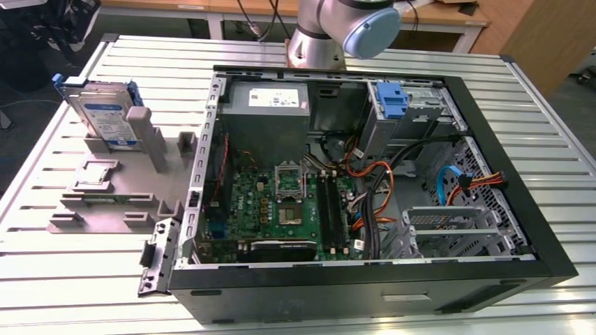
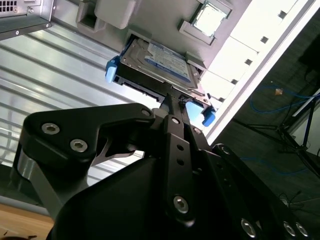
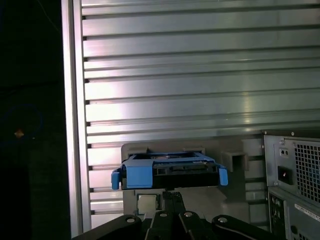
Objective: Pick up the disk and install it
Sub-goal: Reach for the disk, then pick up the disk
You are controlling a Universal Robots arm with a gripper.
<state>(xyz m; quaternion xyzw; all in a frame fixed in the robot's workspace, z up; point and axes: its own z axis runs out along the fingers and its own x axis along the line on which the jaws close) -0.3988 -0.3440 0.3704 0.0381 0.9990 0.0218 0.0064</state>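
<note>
gripper (image 2: 169, 100): black, two-fingered. the fingers are drawn together into one thin tip with nothing between them. it is aimed straight at the middle of the disk's blue-framed edge, as both wrist views show (image 3: 170, 192).

arm (image 1: 345, 28): a grey and pale-blue joint stands at the far edge of the table, behind the computer case, in the exterior view.

disk (image 1: 100, 115): directly ahead of the fingertips. it stands on edge in a grey holder, label side showing, and is not yet lifted out. blue frame tabs stick out at both ends (image 2: 155, 65) (image 3: 170, 172).

holder (image 1: 102, 202): grey stand with slots and posts, beneath and beyond the disk as seen from the hand.

chip (image 2: 210, 17): small silver square seated in the holder, past the disk from the fingertips.

computer case (image 1: 521, 230): lying open off to one side of the hand, with boards and cables exposed. its vented rear panel (image 3: 295, 170) shows in the first wrist view.

table (image 1: 298, 52): slatted metal, under everything.
</note>
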